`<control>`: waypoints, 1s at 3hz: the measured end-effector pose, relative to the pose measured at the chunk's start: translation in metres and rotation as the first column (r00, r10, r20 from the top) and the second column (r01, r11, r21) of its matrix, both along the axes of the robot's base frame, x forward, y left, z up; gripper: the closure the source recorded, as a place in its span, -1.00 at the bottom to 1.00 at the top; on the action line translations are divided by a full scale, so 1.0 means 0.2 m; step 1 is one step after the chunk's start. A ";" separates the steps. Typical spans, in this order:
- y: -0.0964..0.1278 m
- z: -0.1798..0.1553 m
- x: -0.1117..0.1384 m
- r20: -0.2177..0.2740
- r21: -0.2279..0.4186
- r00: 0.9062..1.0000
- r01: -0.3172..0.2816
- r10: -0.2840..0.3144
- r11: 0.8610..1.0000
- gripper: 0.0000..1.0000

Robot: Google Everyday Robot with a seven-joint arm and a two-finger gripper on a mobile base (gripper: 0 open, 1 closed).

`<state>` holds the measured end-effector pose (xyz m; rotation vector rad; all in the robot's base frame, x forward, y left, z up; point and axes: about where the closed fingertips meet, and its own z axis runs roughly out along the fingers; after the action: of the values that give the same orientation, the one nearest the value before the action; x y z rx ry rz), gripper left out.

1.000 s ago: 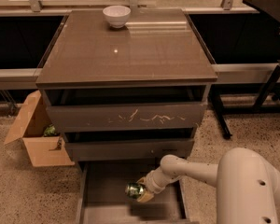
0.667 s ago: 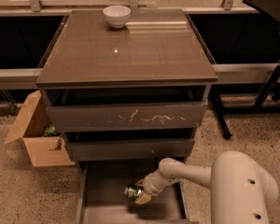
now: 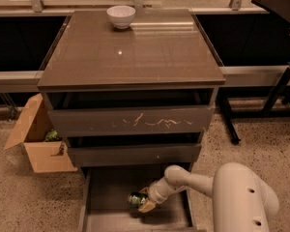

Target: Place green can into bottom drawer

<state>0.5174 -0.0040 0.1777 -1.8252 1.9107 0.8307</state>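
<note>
Camera view: jaws still clamped on green can [image 3: 135, 198], barely shifted, low inside bottom drawer [image 3: 108, 187].

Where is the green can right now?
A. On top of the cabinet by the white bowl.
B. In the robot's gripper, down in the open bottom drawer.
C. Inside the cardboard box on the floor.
B: the gripper is closed on the green can, down inside the pulled-out bottom drawer.

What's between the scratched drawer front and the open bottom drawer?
Camera view: only the plain middle drawer sits between the scratched drawer and the bottom drawer. The gripper holds the green can inside the bottom drawer.
</note>
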 end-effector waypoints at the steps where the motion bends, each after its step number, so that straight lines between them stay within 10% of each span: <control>1: 0.01 -0.05 0.02 -0.019 0.042 1.000 0.003 -0.002 0.999 -0.38; 3: -0.04 -0.05 0.04 -0.020 0.089 1.000 0.019 -0.017 0.996 -1.00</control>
<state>0.5261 -0.0113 0.1667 -1.7515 1.8674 0.9157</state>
